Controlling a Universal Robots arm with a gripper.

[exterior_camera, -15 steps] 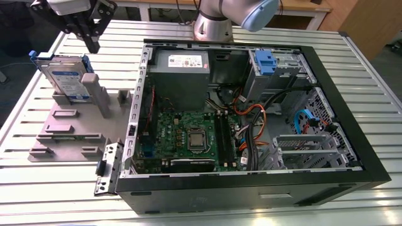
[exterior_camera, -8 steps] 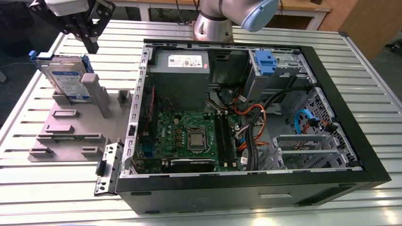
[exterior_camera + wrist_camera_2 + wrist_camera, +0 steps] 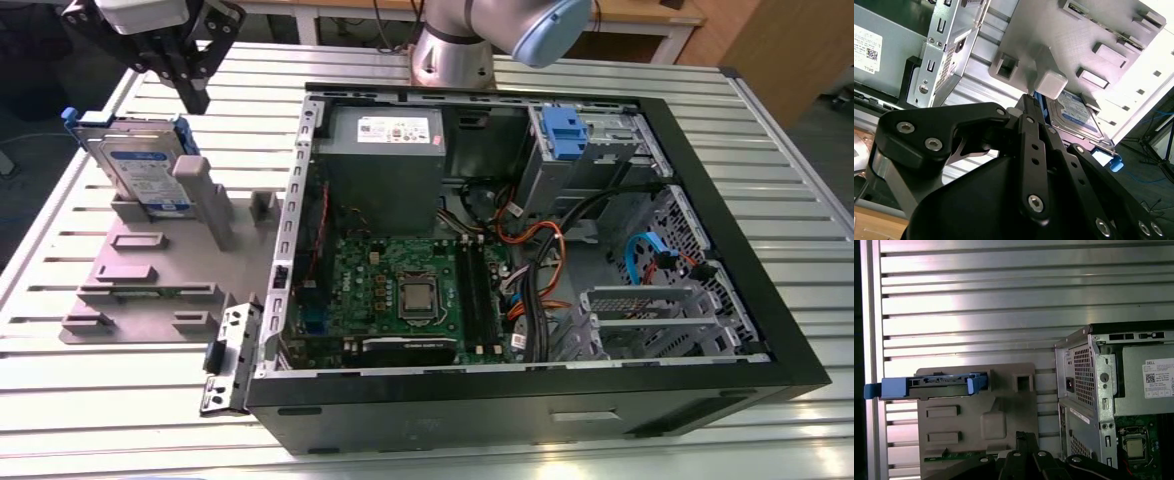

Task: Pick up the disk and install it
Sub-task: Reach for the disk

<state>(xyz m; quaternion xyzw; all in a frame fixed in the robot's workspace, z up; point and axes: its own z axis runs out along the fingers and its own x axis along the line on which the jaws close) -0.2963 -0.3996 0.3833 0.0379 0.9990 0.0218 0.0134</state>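
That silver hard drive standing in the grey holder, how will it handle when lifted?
The silver metal hard drive in its blue plastic carrier looks rigid, likely heavy for its size. Standing on edge in the grey fixture, it might tip if nudged.

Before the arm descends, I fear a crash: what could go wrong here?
The black gripper hangs closer to the tall grey post than to the silver, blue-framed disk; a straight descent might strike the post. The disk stands on edge in the grey fixture plate, so a nudge might tip it.
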